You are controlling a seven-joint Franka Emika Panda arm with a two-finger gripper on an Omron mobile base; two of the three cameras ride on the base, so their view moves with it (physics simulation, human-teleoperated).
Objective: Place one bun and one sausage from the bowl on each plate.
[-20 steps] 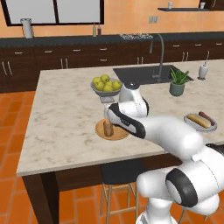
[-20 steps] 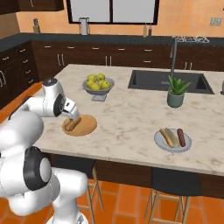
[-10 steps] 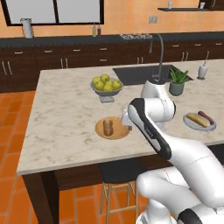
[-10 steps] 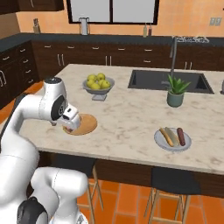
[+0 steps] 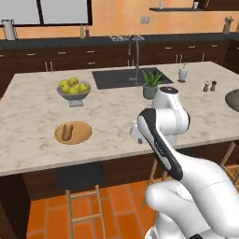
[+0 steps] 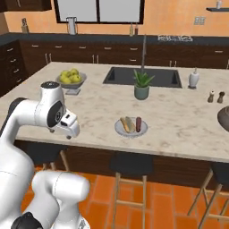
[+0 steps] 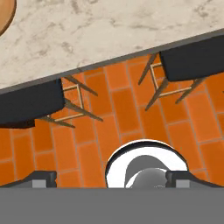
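Note:
A wooden plate (image 5: 79,137) lies near the counter's front left with one bun (image 5: 68,132) on it; its rim (image 7: 5,19) shows at the hand view's top left. A white plate (image 6: 120,129) carries a bun (image 6: 125,124) and a dark sausage (image 6: 138,124). The grey-brown bowl (image 5: 232,100) (image 6: 224,118) is cut off by the right edge, so its contents are hidden. My gripper (image 5: 135,132) (image 6: 71,128) (image 7: 111,178) hangs open and empty over the counter's front edge, right of the wooden plate, looking down at the floor.
A footed fruit bowl (image 5: 73,89) stands behind the wooden plate. A potted plant (image 5: 151,84), sink (image 5: 119,77), soap bottle (image 5: 183,73) and two shakers (image 5: 209,86) sit further back. Dark stools (image 7: 188,59) stand on the orange tiles under the counter edge.
The whole picture has shifted left, so the base has driven right along the counter. My open gripper has drawn back from the wooden plate to the counter's front edge; the bun stays on the plate.

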